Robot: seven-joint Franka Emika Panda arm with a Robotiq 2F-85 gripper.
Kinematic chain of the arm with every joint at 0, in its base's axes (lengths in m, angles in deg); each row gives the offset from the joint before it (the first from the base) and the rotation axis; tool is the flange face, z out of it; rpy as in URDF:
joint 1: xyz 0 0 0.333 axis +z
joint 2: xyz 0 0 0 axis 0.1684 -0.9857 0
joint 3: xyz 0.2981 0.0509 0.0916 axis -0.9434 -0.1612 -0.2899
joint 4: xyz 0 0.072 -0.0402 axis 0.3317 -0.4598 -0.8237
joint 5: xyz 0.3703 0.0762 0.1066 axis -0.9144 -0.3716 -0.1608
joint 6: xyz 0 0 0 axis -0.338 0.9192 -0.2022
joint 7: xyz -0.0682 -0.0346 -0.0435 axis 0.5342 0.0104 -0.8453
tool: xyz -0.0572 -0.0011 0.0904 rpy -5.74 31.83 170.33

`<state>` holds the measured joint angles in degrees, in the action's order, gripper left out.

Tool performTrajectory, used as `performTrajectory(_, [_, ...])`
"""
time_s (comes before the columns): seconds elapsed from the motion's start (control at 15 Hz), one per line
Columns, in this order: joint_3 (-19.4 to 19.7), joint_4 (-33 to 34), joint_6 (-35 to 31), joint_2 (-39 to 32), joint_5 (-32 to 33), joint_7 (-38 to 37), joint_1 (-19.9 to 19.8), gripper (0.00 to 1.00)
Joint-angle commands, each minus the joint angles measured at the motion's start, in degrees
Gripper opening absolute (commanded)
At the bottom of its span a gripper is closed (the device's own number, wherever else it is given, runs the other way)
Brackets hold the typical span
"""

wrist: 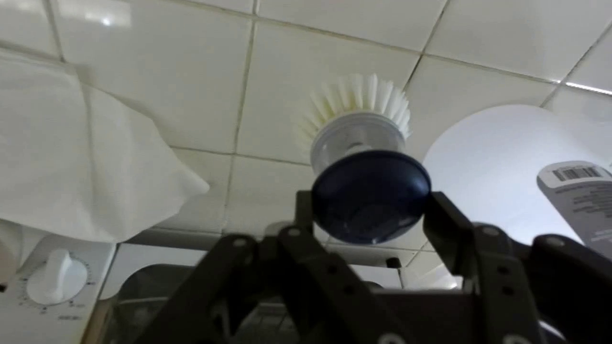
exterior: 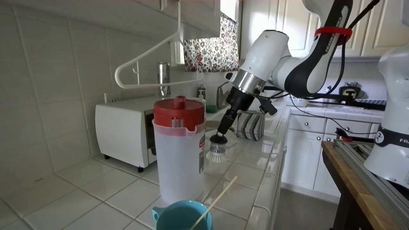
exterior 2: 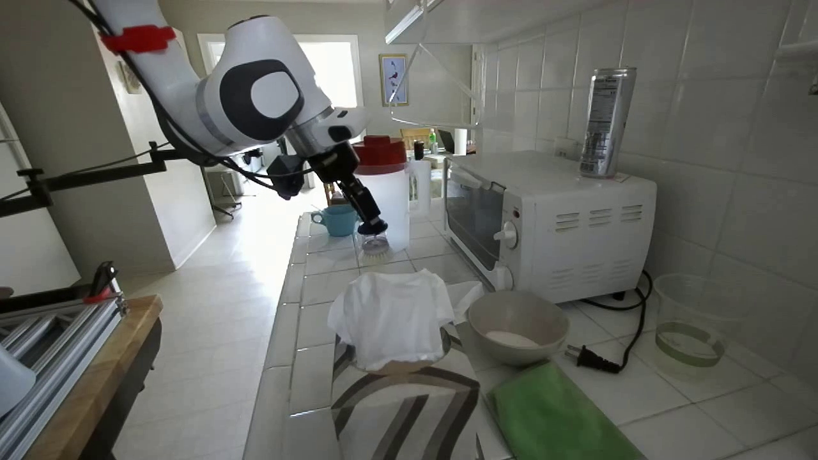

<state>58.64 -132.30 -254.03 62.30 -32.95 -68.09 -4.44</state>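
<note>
The jaws hold a brush [wrist: 366, 157], with a finger [wrist: 304, 210] pinching each side of its round, dark knob [wrist: 372, 200], so they stand just as far apart as the knob is wide. The knob is probably the held part because it is fat and easy to grab, and this leaves the white bristles [wrist: 366, 93] free to face down at the tabletop [wrist: 158, 86]. I can't tell if the tips of the bristles touch it. Just beside the brush stands a tall jug [exterior: 179, 159]; its red lid [exterior: 179, 115] is on, maybe to keep dust out. On the brush's other side, a tissue [exterior 2: 390, 313] pokes up from a striped box [exterior 2: 409, 409], most likely so it is easy to pull. A little farther off is a blue cup [exterior 2: 340, 221] with a thin stick [exterior: 220, 195] leaning in it; the cup's side seems to prop the stick up. The white oven [exterior 2: 581, 230] has its back to the wall [exterior 2: 722, 160], perhaps to save room. A tall can [exterior 2: 607, 121] stands on the oven, maybe because the flat top makes a handy shelf. Past the oven's side, a plug [exterior 2: 597, 360] lies loose on the tabletop, so the oven may have no power.
</note>
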Motion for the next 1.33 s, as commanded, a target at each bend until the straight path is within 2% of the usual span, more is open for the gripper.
performTrajectory(0.0, [0.4,2.4,-1.3,-3.4,1.7,2.1,0.9,0.35])
performTrajectory(0.4, [1.5,3.7,-2.2,-8.6,3.3,4.4,2.4,0.35])
performTrajectory(1.07, [2.2,3.2,-1.9,-9.3,3.2,6.4,1.7,0.35])
performTrajectory(1.27, [1.2,3.9,-1.8,-9.8,3.2,6.6,1.7,0.35])
